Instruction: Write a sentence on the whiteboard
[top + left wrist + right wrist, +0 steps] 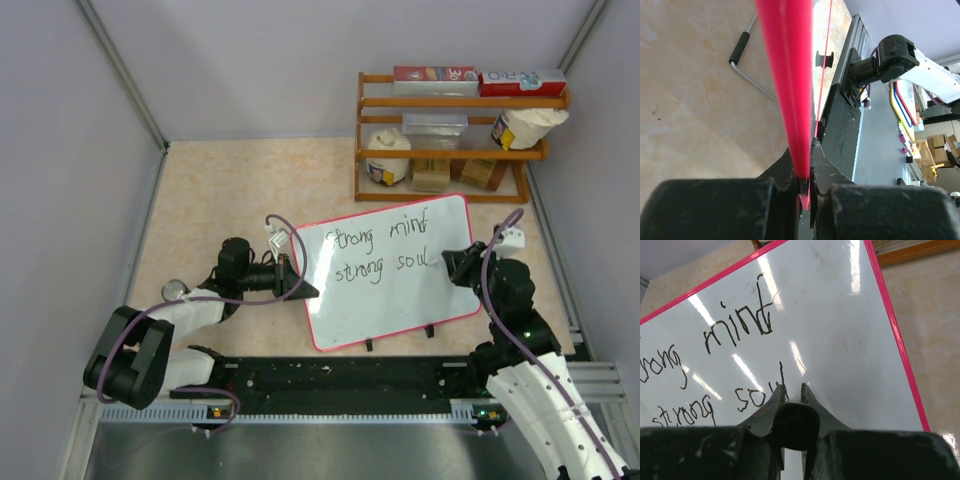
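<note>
Whiteboard (pixel 400 300) stands mid-worktop (pixel 220 190), turned slightly counter-clockwise; glossy white face with glare streaks, thin red rounded-corner frame (pixel 790 75), two small black feet (pixel 368 344) on its 6 o'clock edge; sentence (pixel 385 255) in thin black script, two lines, "Strong mind / strong soul"; left pincer (pixel 303 288) clamped on frame at board's 9 o'clock; right pincer (pixel 792 390) at 3 o'clock, closed on a dark pen (pixel 792 422), tip at the final "l".

Whiteboard (pixel 400 300) x1; pen (pixel 792 422) x1; hands (pixel 305 290) (pixel 452 265) x2; shelf (pixel 455 153) x1; boxes atop (pixel 435 74) (pixel 522 82) x2.
</note>
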Controlling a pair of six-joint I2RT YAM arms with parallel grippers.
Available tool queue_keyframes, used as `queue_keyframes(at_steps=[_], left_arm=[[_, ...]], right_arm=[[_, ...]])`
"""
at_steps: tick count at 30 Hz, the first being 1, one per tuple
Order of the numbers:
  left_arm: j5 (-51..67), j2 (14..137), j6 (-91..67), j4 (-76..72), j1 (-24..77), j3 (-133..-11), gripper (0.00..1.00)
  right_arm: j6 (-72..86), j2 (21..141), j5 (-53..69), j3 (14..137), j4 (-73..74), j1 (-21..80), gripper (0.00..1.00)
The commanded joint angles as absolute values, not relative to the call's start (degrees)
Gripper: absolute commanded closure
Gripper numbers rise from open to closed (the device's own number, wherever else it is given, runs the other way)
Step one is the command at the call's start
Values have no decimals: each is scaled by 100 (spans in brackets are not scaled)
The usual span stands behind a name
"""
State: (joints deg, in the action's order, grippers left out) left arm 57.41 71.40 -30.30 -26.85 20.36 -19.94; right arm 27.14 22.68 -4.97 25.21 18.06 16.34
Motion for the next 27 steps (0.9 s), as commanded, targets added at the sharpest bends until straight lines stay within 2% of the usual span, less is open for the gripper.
queue_keyframes(at_steps=[1,10,21,24,27], left_arm=[[4834,7119,-2206,-2619,1995,-1916,100],[4825,7119,-2206,-2628,1986,-1907,100],[4764,7119,-2118,-2435,1986,-2021,99],[4755,7067,-2057,-2356,1986,-2065,91],[4632,6935,-2004,-2224,1995,-2092,74]], right_arm=[[2593,2434,-791,2821,1802,1582,100],[2610,2505,-774,3085,1591,1582,100],[2663,2057,-580,3393,1723,1582,100],[2698,2057,-536,3392,1723,1582,100],[2698,2057,-475,3375,1740,1582,100]])
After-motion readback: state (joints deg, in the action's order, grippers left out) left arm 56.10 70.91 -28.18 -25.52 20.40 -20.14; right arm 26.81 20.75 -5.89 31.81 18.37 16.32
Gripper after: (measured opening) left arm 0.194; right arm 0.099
